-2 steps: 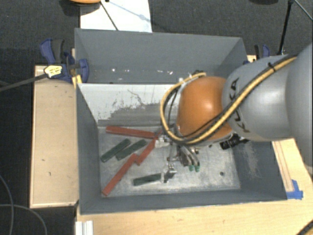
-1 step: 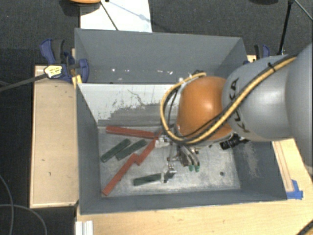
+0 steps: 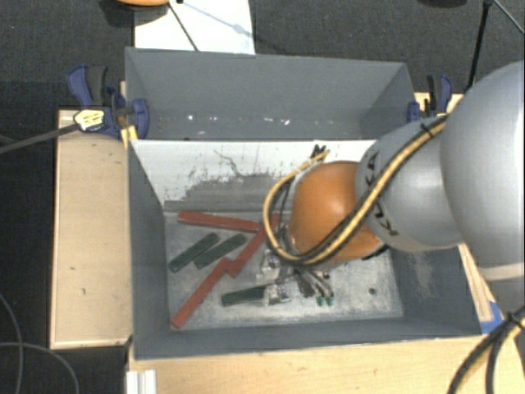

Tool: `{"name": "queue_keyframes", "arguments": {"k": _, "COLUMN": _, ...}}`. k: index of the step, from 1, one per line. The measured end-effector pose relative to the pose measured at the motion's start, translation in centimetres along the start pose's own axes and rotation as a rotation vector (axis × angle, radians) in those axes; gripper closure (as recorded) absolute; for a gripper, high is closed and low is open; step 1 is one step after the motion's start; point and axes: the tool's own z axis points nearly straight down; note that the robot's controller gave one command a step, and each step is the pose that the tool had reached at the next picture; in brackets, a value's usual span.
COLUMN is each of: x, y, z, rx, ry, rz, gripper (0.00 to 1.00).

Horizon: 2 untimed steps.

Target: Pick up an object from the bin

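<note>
My gripper (image 3: pixel 284 286) is low over the bin floor, just right of centre and mostly under the orange cover. A short dark green bar (image 3: pixel 244 297) lies flat on the floor, its right end touching or just under the gripper. A long red-brown bar (image 3: pixel 212 284) runs diagonally from the front left corner up toward the gripper. A second red-brown bar (image 3: pixel 215 219) lies almost level behind it. Between them rest two more dark green bars (image 3: pixel 194 252) (image 3: pixel 229 246), side by side and slanted.
The arm and its orange cover with looped cables hang over the right half of the bin and hide the floor there. The bin's sloped walls stand close on all sides. A few small dark specks dot the floor at right.
</note>
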Motion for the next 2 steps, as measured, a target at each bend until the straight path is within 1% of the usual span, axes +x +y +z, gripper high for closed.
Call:
{"name": "queue_keyframes", "arguments": {"k": 1, "x": 0.0, "y": 0.0, "z": 0.0, "rx": 0.000, "ry": 0.000, "rz": 0.002, "gripper": 1.00}}
{"name": "queue_keyframes", "arguments": {"k": 2, "x": 0.4, "y": -2.6, "z": -13.1, "rx": 0.001, "ry": 0.009, "rz": -0.041, "gripper": 1.00}}
